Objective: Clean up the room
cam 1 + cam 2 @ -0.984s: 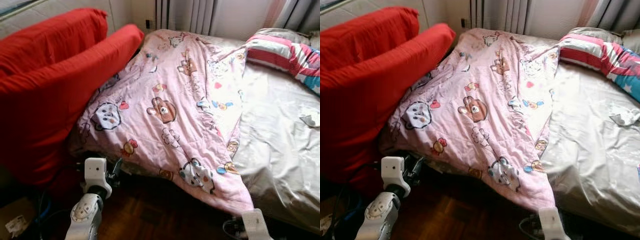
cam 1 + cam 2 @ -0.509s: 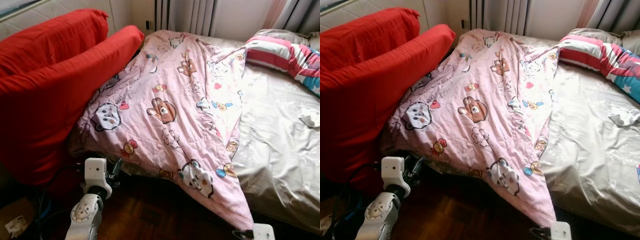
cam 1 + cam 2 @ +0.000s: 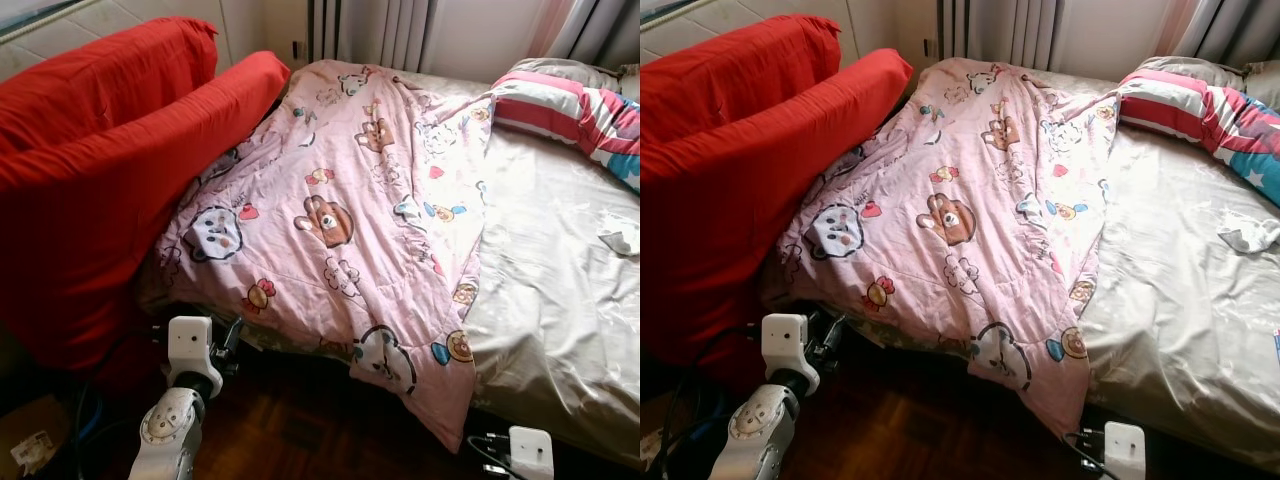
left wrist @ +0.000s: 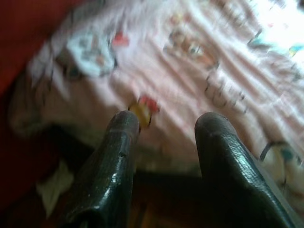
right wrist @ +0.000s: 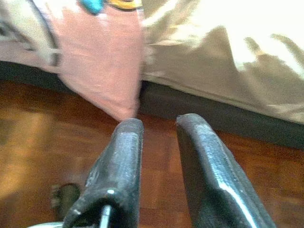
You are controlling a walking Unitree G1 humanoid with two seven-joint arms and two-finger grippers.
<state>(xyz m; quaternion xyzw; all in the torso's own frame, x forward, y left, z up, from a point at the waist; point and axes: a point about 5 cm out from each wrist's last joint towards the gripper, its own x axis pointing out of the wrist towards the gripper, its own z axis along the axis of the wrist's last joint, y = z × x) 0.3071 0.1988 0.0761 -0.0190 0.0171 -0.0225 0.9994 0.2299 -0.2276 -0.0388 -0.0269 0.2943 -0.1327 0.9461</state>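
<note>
Fingers parted, empty — one pink quilt, two red cushions.

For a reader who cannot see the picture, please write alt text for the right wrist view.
The right gripper, its two black fingers slightly apart and holding nothing, points at the hanging corner of a pink blanket at the bed's edge. A beige sheet covers the mattress beside the blanket, and brown wooden floor lies below.
</note>
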